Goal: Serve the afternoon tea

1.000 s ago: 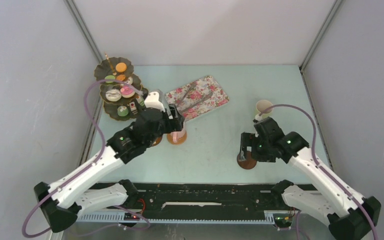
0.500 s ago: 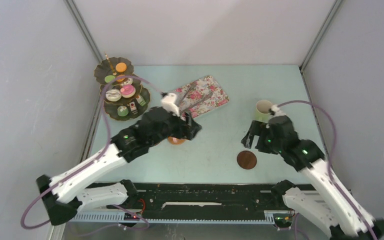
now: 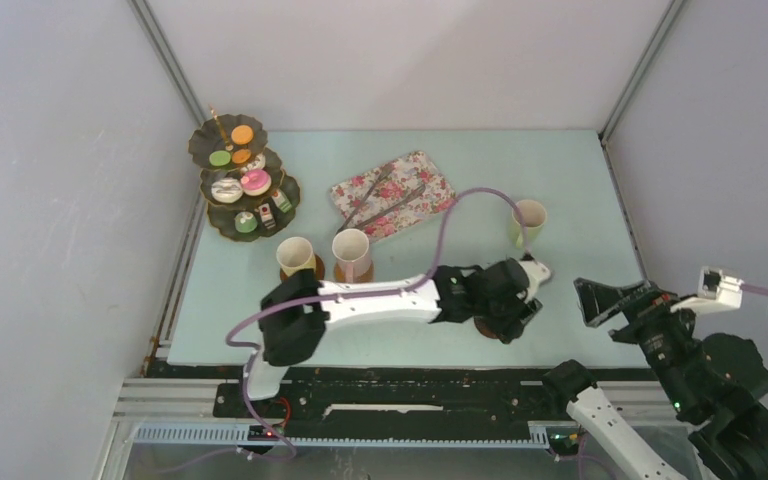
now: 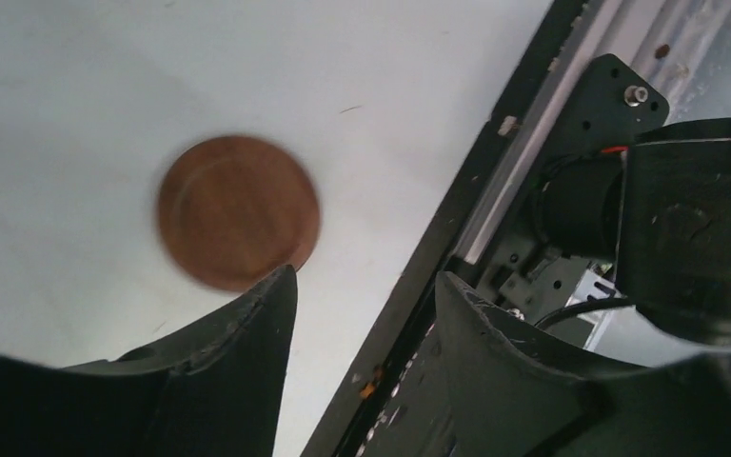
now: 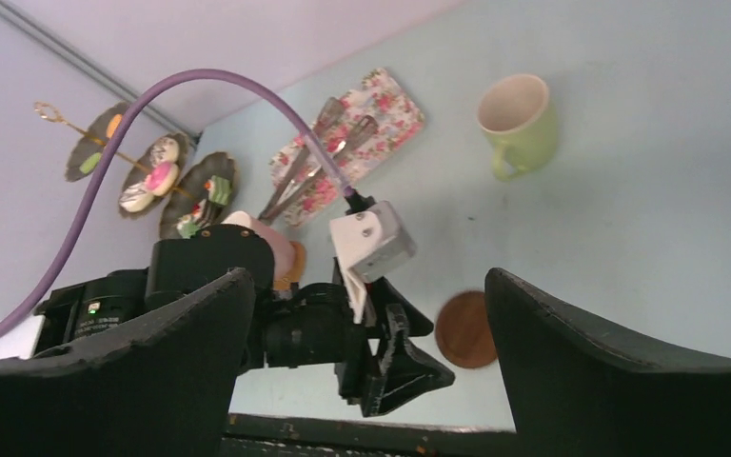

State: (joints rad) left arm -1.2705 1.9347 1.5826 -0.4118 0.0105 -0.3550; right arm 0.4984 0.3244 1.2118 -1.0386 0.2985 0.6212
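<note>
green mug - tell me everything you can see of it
The green mug is pale lime green with a cream inside, glossy like ceramic, with one loop handle. It stands upright and looks empty, directly on the table at the far right, to the right of the flowered tray. Nothing touches it; in the top view the left arm's purple cable crosses in front of it.

Blurred coaster [image 4: 236, 211], lower rim hidden, right arm [image 3: 730, 375] cut by the corner, cakes [image 3: 254, 182] too small to identify
</note>
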